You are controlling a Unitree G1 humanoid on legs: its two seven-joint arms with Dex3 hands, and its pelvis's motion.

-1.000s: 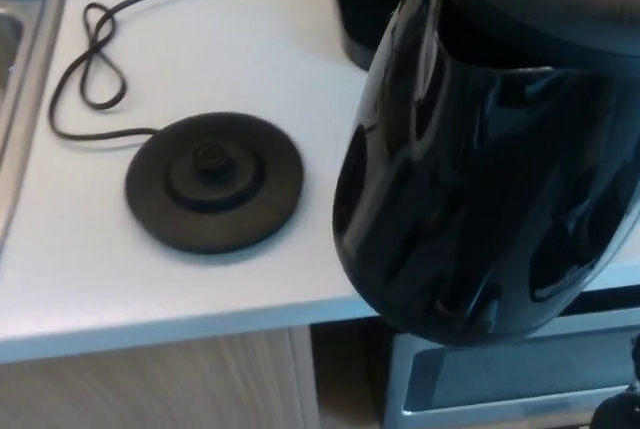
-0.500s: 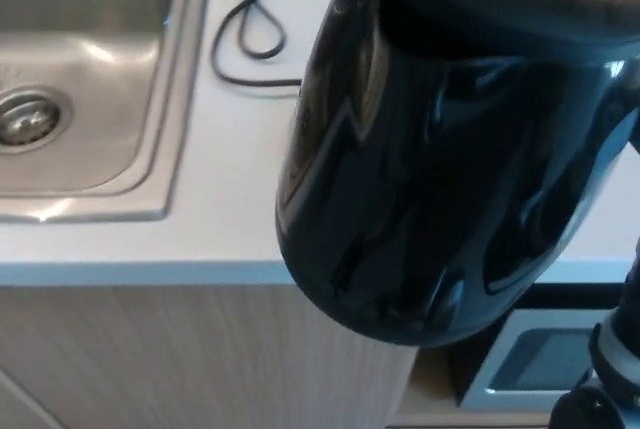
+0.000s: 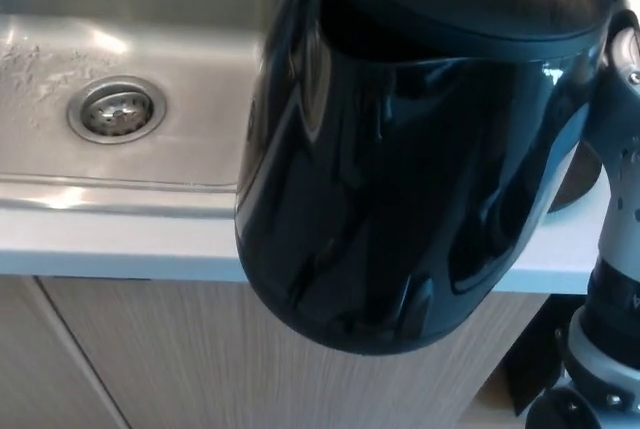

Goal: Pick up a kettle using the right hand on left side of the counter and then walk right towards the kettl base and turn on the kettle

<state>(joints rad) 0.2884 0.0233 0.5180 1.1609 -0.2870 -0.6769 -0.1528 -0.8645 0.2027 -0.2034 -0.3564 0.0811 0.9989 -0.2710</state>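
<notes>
A glossy black kettle (image 3: 400,149) fills most of the view, held up close to the camera and above the near edge of the pale tabletop (image 3: 120,249). Its body hides much of the steel sink (image 3: 60,164), whose round drain (image 3: 116,111) shows at the left. The right arm (image 3: 615,249) rises along the right edge; the right robot hand itself is hidden, so its grip cannot be told. Wood-grain cabinet fronts (image 3: 180,359) lie below.

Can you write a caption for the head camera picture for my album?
Shiny black kettle held up close before a steel sink.
</notes>
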